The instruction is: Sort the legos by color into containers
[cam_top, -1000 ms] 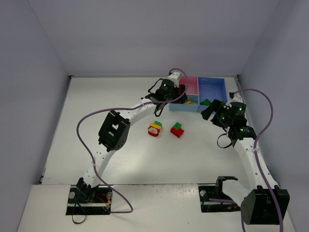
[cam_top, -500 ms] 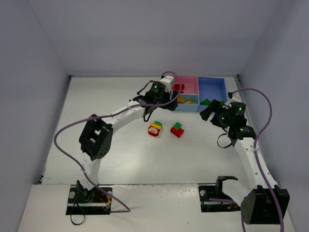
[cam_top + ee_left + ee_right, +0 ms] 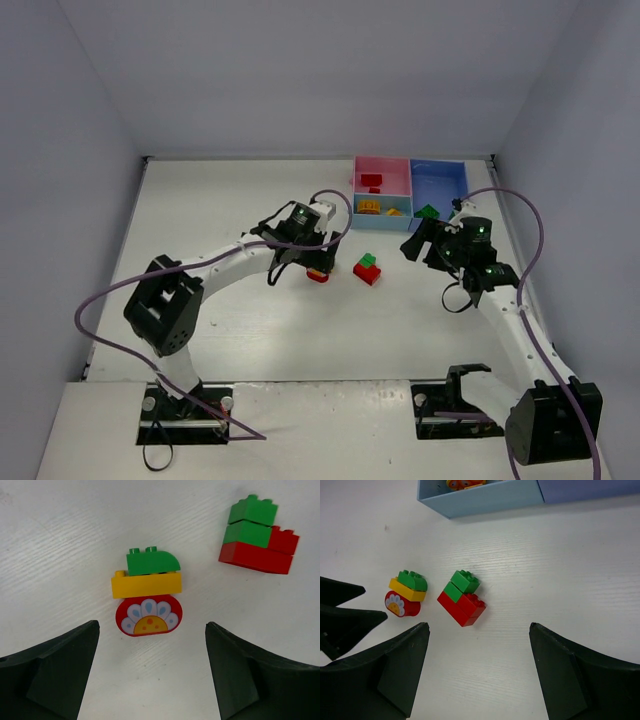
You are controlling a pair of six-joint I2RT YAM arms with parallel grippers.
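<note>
Table (image 3: 220, 200): carries all items. The two arms reach toward the same patch in front of the trays. In my judgement that is the chief hazard: should both descend together, the jaws could clash or knock a clump aside.

Left arm (image 3: 235, 262): stretched forward and to the right, wrist pointing down. Right arm (image 3: 505, 315): reaching forward and inward, wrist tilted toward the table.

Containers at the far right of the table: medium blue tray (image 3: 440, 185) with a green brick (image 3: 427, 211); pink tray (image 3: 395, 172) with a red brick (image 3: 372, 181); light blue tray (image 3: 485, 502) with orange bricks (image 3: 370, 207).

Left gripper (image 3: 152, 624): jaws released, spread wide and holding nothing, directly above the green-yellow-red clump (image 3: 147, 592).

Right gripper (image 3: 479, 627): jaws likewise released and holding nothing, aimed near the red-and-green clump (image 3: 462, 597). Both clumps lie on the table, just apart from each other.

Second hazard, as a judgement: each clump is mixed in colour. Lifted whole, it would land in one tray unsorted, and the rounded red base may slip or rotate under a squeeze.
</note>
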